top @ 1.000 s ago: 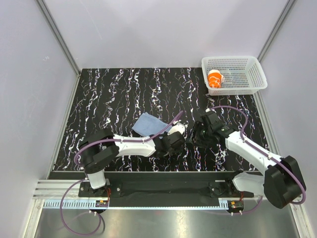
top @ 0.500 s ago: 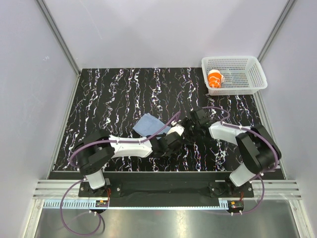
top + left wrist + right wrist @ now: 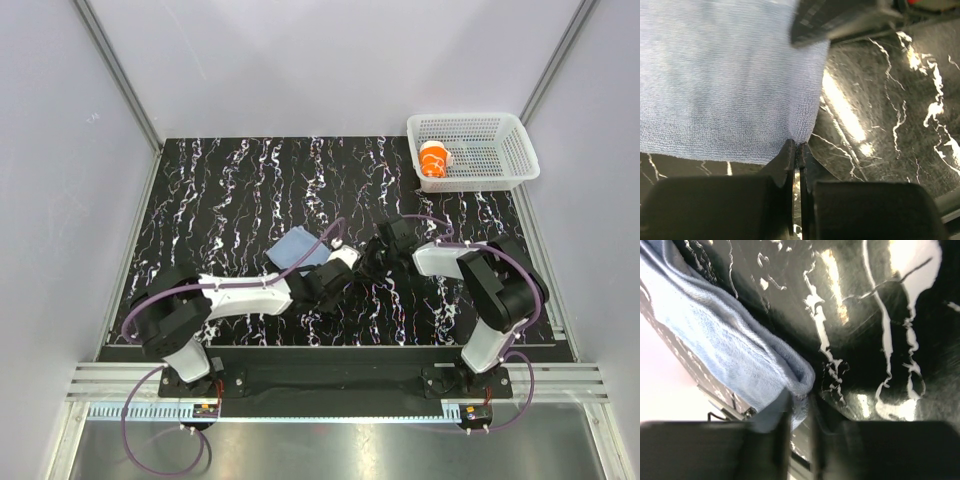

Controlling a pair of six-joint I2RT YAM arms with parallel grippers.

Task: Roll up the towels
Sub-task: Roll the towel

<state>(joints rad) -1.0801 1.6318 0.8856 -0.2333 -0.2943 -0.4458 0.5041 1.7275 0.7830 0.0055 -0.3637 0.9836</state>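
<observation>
blue towel (image 3: 715, 75) corner in left tool (image 3: 799, 147): wrist-only

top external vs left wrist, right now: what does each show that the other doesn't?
Only top external: the white basket at the far right corner, with the rolled orange towel inside it. Only left wrist: the left end effector shut on a corner of the blue towel, with the cloth's weave visible up close. Both: the blue towel lying on the black marbled table.
</observation>
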